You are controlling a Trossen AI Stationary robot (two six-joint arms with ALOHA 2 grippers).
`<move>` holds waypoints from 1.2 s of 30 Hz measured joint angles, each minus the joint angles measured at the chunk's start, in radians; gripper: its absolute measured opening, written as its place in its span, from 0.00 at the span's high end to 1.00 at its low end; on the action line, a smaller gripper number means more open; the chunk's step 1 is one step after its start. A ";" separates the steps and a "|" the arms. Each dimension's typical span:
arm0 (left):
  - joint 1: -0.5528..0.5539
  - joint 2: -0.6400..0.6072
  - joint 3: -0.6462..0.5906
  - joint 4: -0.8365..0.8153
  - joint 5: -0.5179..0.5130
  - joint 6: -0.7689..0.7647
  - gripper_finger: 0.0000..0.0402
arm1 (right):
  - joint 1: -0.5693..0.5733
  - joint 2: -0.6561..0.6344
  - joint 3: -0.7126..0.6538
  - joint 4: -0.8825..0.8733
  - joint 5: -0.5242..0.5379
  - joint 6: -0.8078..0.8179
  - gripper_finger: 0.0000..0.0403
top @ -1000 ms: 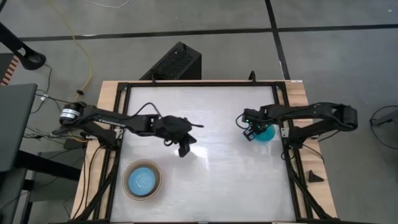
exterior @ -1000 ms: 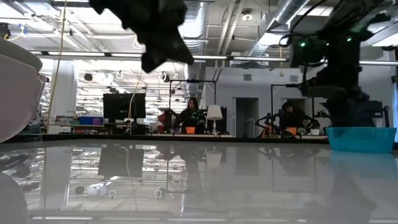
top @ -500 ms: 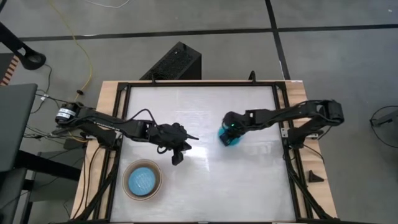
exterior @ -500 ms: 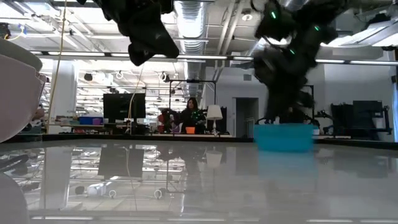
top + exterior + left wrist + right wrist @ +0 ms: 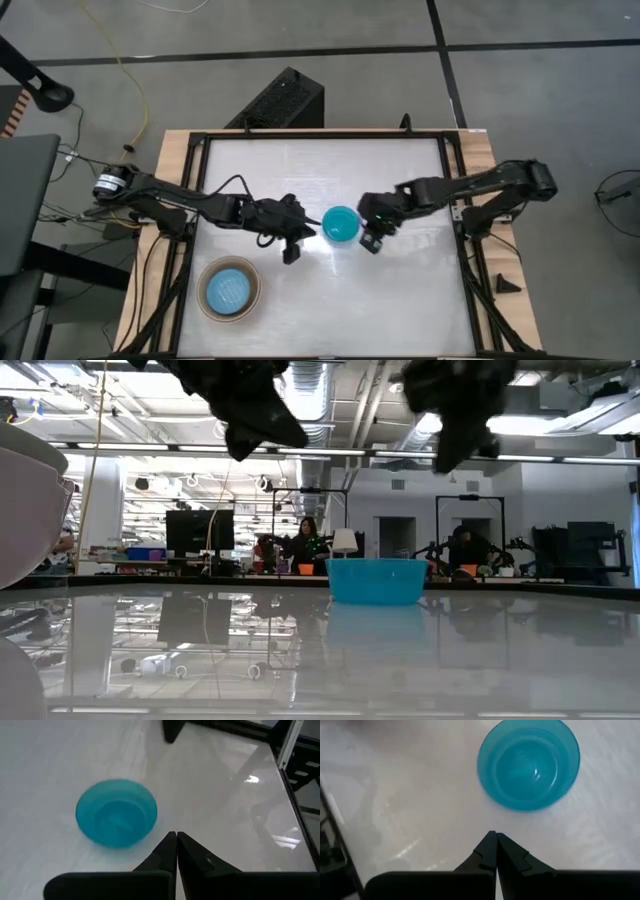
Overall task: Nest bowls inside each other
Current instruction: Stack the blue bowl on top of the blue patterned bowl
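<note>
The small teal bowl [image 5: 340, 224] stands upright on its base near the middle of the table, also seen in the low view [image 5: 376, 580]. My left gripper [image 5: 176, 840] is shut and hangs above the table just left of the bowl [image 5: 116, 819], seen from above [image 5: 291, 254]. My right gripper [image 5: 495, 841] is shut too, raised just to the right and near side of the bowl [image 5: 528, 764], seen from above [image 5: 371, 243]. A grey-beige bowl [image 5: 207, 277] with a light blue bowl [image 5: 230, 290] inside it stands at the near left.
The black frame rails [image 5: 455, 250] run along the table's edges. A pale rounded shape [image 5: 25, 510] fills the low view's left edge. The white tabletop [image 5: 330, 170] lies bare toward the far edge, behind the arms. People sit in the room beyond the table [image 5: 308, 545].
My right gripper has brought the teal bowl from the table's right edge to the middle. It has then come off the bowl, risen and drawn back a little toward the near right. The bowl now stands alone, upright on the table.
</note>
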 joint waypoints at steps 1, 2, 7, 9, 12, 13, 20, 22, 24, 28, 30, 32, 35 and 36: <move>0.000 0.018 0.000 0.036 0.000 0.016 1.00 | 0.024 -0.022 0.000 -0.023 0.019 0.000 0.93; 0.000 0.041 0.000 0.100 0.004 0.029 1.00 | 0.049 -0.044 0.000 -0.048 0.041 0.000 0.93; -0.001 0.192 0.008 0.422 0.083 0.031 0.98 | 0.174 -0.153 -0.048 -0.126 0.183 0.099 0.92; -0.001 0.246 0.036 0.424 0.110 0.039 0.95 | 0.217 -0.197 -0.083 -0.121 0.223 0.157 0.92; 0.002 0.307 0.089 0.342 0.120 0.075 0.87 | 0.282 -0.248 -0.145 -0.119 0.244 0.256 0.92; 0.002 0.323 0.108 0.313 0.128 0.088 0.83 | 0.305 -0.263 -0.166 -0.117 0.246 0.293 0.92; 0.003 0.351 0.178 0.185 0.097 0.256 0.56 | 0.462 -0.314 -0.292 -0.102 0.260 0.516 0.92; 0.005 0.351 0.178 0.169 0.055 0.278 0.50 | 0.503 -0.318 -0.315 -0.088 0.261 0.570 0.92; 0.008 0.351 0.178 0.144 0.029 0.303 0.46 | 0.538 -0.316 -0.329 -0.093 0.262 0.611 0.92; 0.010 0.351 0.177 0.039 -0.015 0.372 0.43 | 0.593 -0.305 -0.330 -0.088 0.302 0.651 0.92; 0.010 0.351 0.176 0.000 -0.047 0.398 0.43 | 0.605 -0.305 -0.330 -0.088 0.328 0.666 0.92; 0.010 0.351 0.176 -0.029 -0.055 0.426 0.43 | 0.611 -0.305 -0.330 -0.087 0.336 0.666 0.92; 0.012 0.355 0.176 -0.072 -0.060 0.480 0.43 | 0.607 -0.305 -0.330 -0.089 0.337 0.665 0.92; 0.015 0.362 0.176 -0.069 -0.067 0.496 0.43 | 0.606 -0.305 -0.330 -0.089 0.336 0.662 0.92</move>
